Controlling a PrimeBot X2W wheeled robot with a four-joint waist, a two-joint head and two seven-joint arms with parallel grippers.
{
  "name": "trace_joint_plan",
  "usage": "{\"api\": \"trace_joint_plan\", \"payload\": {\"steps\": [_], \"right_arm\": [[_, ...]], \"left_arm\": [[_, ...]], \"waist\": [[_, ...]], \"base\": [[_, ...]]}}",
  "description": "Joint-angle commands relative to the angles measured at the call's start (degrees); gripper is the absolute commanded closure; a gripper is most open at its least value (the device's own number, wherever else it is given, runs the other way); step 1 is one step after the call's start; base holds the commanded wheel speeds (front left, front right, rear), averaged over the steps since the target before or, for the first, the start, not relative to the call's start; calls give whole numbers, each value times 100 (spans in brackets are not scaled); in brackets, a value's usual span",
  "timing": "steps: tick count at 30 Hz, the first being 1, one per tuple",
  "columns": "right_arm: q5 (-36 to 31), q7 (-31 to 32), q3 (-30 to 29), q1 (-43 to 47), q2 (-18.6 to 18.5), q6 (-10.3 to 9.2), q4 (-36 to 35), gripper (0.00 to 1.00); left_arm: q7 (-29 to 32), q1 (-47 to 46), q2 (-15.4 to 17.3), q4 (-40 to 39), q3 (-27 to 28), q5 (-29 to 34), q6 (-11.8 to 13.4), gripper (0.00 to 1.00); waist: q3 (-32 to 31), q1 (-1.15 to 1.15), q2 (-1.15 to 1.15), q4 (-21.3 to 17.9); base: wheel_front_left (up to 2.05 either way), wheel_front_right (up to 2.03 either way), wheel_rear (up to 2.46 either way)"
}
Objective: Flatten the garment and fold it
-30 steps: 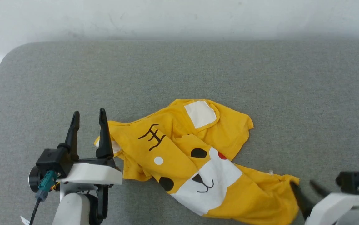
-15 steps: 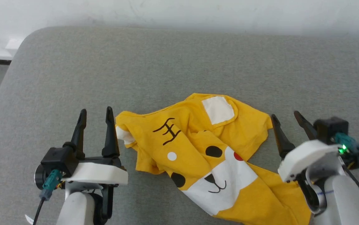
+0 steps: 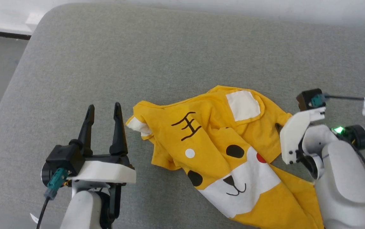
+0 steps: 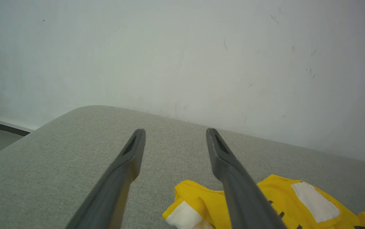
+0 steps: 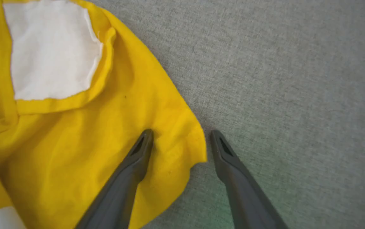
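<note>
Where the head view looks down, the garment lies crumpled, face print up, on a grey padded surface. The left gripper stands just beside its left corner, fingers parted and holding nothing. The right forearm sits at the cloth's right edge.

From the left wrist, both fingers spread over bare grey, with a yellow corner low beside one.

From the right wrist, the right gripper is spread wide astride a yellow corner. One finger is over cloth and the other over grey, with nothing pinched. Whether the tips touch the cloth cannot be told.
</note>
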Motion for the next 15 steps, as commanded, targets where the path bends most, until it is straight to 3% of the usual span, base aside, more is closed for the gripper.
{"api": "trace_joint_plan", "payload": {"steps": [1, 2, 7, 15], "right_arm": [[-57, 325, 98, 16, 18, -4, 129, 77], [-55, 434, 114, 5, 3, -4, 103, 100], [5, 434, -32, 71, -93, -4, -185, 100], [46, -76, -826, 631, -155, -4, -1196, 100]], "left_arm": [[-27, -65, -8, -5, -9, -54, 34, 0], [-27, -57, -8, 6, -11, -55, 39, 0], [-27, 1, -8, 78, -7, -38, 40, 0], [-27, 95, -8, 258, 74, 92, -61, 0]], "waist": [[25, 0, 0, 30], [11, 0, 0, 24], [-119, 0, 0, -43], [-444, 0, 0, -363]], "base": [[0, 0, 0], [0, 0, 0], [0, 0, 0], [0, 0, 0]]}}
